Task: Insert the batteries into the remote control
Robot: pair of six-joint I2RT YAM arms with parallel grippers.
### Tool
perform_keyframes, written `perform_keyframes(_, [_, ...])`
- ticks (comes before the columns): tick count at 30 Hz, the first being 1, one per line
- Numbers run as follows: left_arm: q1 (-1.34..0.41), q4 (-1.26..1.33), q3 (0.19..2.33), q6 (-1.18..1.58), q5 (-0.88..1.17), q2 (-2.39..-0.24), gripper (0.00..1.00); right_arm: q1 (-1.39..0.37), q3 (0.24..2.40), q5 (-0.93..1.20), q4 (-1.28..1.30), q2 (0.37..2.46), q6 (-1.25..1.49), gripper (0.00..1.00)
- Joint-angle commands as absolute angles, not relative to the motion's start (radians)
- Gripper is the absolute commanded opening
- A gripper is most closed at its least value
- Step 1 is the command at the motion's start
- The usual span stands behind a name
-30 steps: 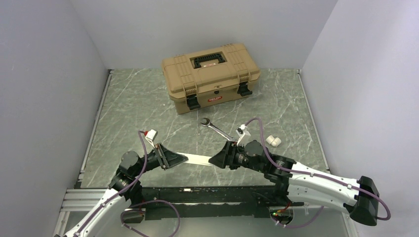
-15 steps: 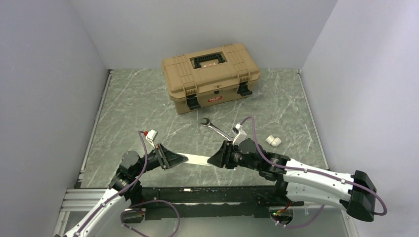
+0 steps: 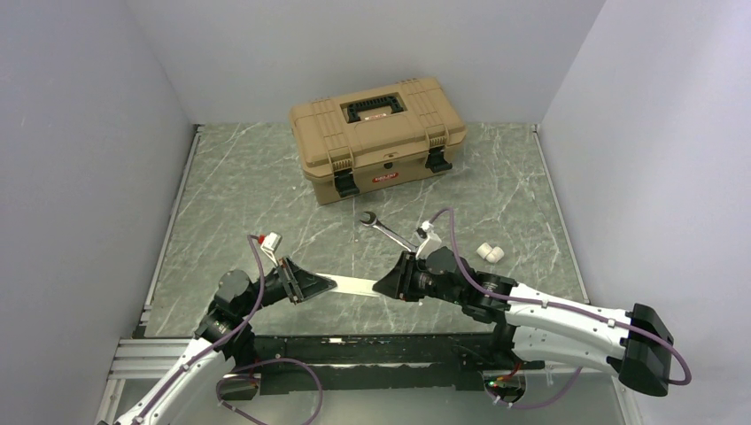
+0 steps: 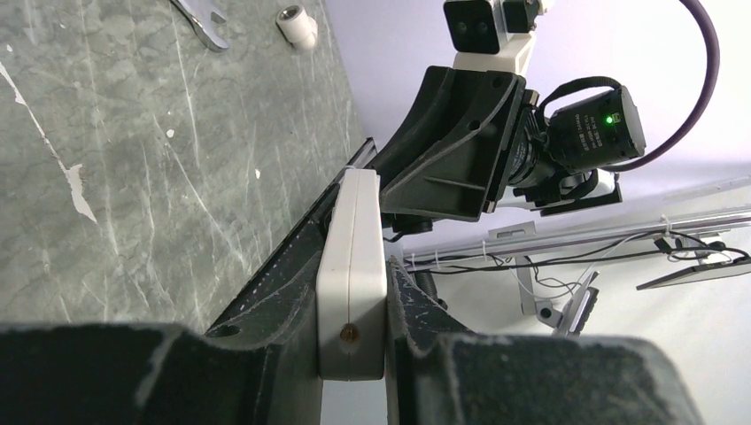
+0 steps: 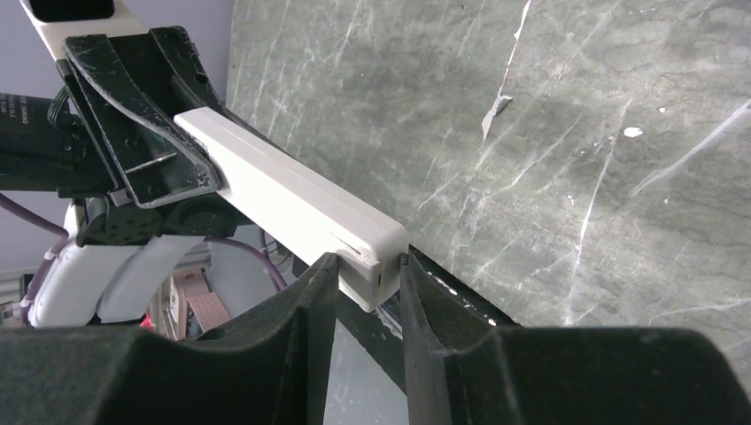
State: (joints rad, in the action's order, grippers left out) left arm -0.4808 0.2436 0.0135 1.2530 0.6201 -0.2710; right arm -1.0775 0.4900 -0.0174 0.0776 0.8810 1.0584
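- left gripper (image 3: 321,285): clamped hard on one end of the remote control (image 3: 356,285), which spans the gap between the arms at the near edge, apparently lifted off the table (image 3: 248,204).
- right gripper (image 5: 365,263): jaws narrowed onto the opposite end, both fingers touching its sides. Likely a two-ended brace so the casing can be worked.
- Right wrist view alone shows that contact and a seam along the casing.
- Overhead and left wrist views show the batteries (image 3: 490,253), unloaded, right of the wrench (image 3: 387,228) and apart from it.
- Toolbox (image 3: 379,137) farthest, lid down.
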Motion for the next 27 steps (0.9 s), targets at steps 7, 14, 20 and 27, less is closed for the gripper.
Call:
perform_keyframes(7, [-0.48,0.288,0.038,1.254,0.614,-0.254,0.0,-1.08,0.511,0.013,0.006,0.87,1.075,0.02])
perform_keyframes(14, [-0.48,0.297,0.035,1.254,0.617,-0.263,0.0,-1.079,0.509,0.001,0.009,0.847,1.078,0.27])
perform_keyframes(20, [-0.48,0.277,0.044,1.242,0.618,-0.262,0.0,-1.08,0.534,0.014,0.006,0.887,1.072,0.57])
perform_keyframes(27, [-0.48,0.271,0.044,1.24,0.616,-0.259,0.0,-1.08,0.565,0.019,-0.011,0.927,1.068,0.6])
